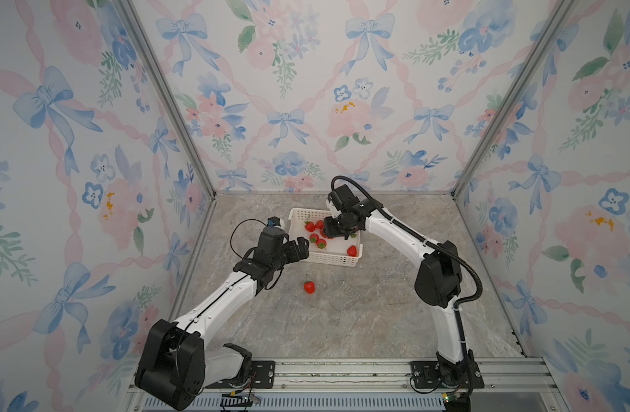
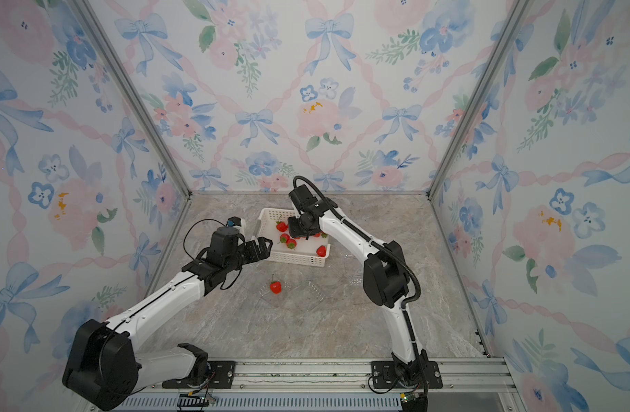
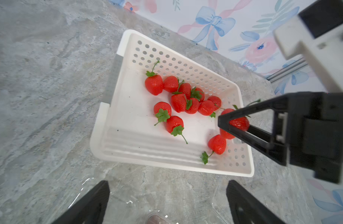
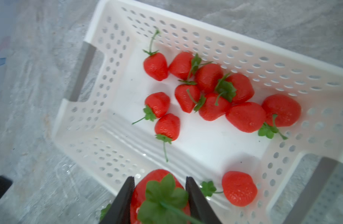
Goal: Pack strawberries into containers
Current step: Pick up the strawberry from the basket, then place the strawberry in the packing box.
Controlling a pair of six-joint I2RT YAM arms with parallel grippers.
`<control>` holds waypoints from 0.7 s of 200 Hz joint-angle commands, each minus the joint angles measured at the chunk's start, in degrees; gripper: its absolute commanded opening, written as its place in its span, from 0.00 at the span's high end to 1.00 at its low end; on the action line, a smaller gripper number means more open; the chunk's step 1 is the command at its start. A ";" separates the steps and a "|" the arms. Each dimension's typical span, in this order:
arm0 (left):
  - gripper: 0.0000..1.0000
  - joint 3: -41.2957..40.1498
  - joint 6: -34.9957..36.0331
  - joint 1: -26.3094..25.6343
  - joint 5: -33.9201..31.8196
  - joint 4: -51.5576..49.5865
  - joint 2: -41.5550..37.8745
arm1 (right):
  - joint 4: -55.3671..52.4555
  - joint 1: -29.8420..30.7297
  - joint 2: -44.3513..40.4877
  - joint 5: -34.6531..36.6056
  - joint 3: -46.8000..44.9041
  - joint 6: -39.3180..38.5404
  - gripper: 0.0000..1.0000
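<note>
Red strawberry (image 4: pixel 160 195) is sitting clamped in the right gripper (image 4: pixel 159 181) over the white basket (image 4: pixel 244 50), long axis running along the fingers, green cap facing the wrist camera, tip pointing away toward the basket. Wide open and empty, the left gripper (image 3: pixel 167 182) is hanging just beside the basket. Both top views are hiding that grip under the arm but showing a lone berry (image 1: pixel 309 286) lying on the table (image 1: pixel 342 321) in front.

Floral, bow-patterned walls (image 1: pixel 306 89) enclose a grey, seemingly marble tabletop (image 1: pixel 342 321).
</note>
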 commanded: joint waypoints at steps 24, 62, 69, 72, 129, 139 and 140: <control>0.03 -6.78 -2.83 1.80 1.47 -2.05 -5.42 | -0.30 8.57 -7.27 0.77 -8.66 1.09 0.82; 0.03 -11.81 -4.79 2.03 1.53 -2.05 -8.79 | 3.18 14.07 -10.64 0.78 -18.22 4.27 0.82; 0.03 -12.42 -5.16 1.99 1.35 -2.04 -9.45 | 4.23 14.71 -10.92 0.52 -19.79 5.00 0.82; 0.03 -12.59 -5.29 2.02 1.33 -2.02 -9.65 | 4.59 15.03 -10.96 0.48 -20.46 5.29 0.82; 0.02 -15.95 -6.49 2.05 0.92 -2.00 -13.42 | 6.88 17.69 -8.70 -0.38 -24.82 7.17 0.82; 0.02 -16.36 -6.56 2.04 0.85 -2.02 -13.53 | 7.01 17.86 -8.19 -0.42 -25.00 7.22 0.82; 0.02 -16.38 -6.57 2.01 0.85 -2.03 -13.57 | 7.08 17.86 -8.13 -0.41 -25.04 7.20 0.82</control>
